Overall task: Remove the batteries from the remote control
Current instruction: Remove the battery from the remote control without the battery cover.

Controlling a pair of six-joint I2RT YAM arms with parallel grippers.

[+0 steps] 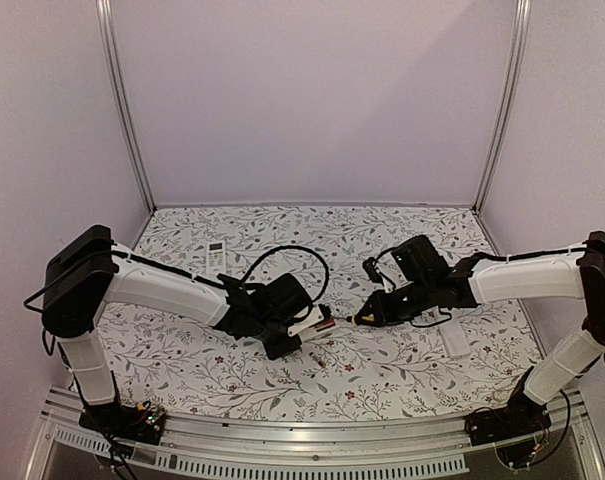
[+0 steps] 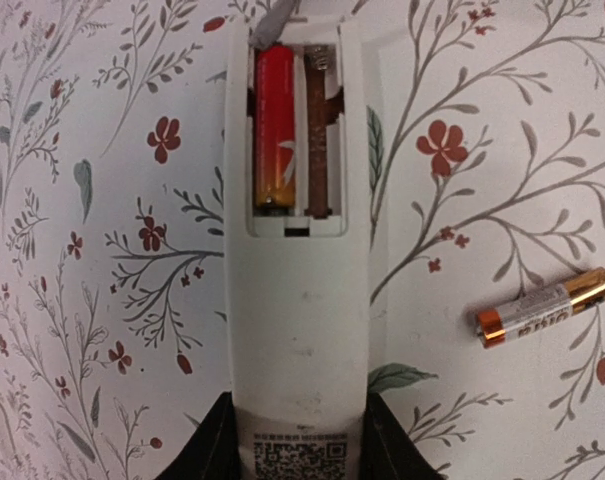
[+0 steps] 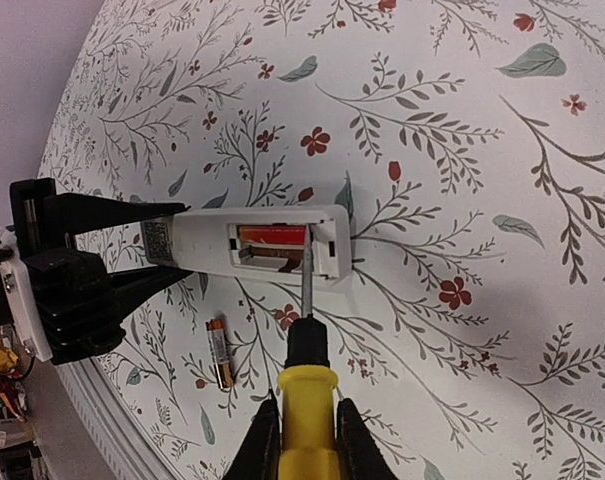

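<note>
My left gripper [image 2: 300, 450] is shut on the lower end of a white remote [image 2: 300, 300] lying face down with its battery bay open. One red-orange battery [image 2: 275, 125] sits in the left slot; the right slot is empty, showing its brown contact strip. A loose battery [image 2: 545, 307] lies on the table to the right of the remote. My right gripper [image 3: 304, 410] is shut on a yellow-handled screwdriver [image 3: 307, 440]. Its metal tip [image 3: 307, 262] reaches into the bay beside the red battery [image 3: 273, 236]. The loose battery [image 3: 218, 352] also shows in the right wrist view.
A second small white remote [image 1: 216, 257] lies at the back left of the floral table [image 1: 402, 370]. A white flat piece [image 1: 454, 338], possibly the battery cover, lies under the right arm. Both arms meet near the table's middle [image 1: 337, 320].
</note>
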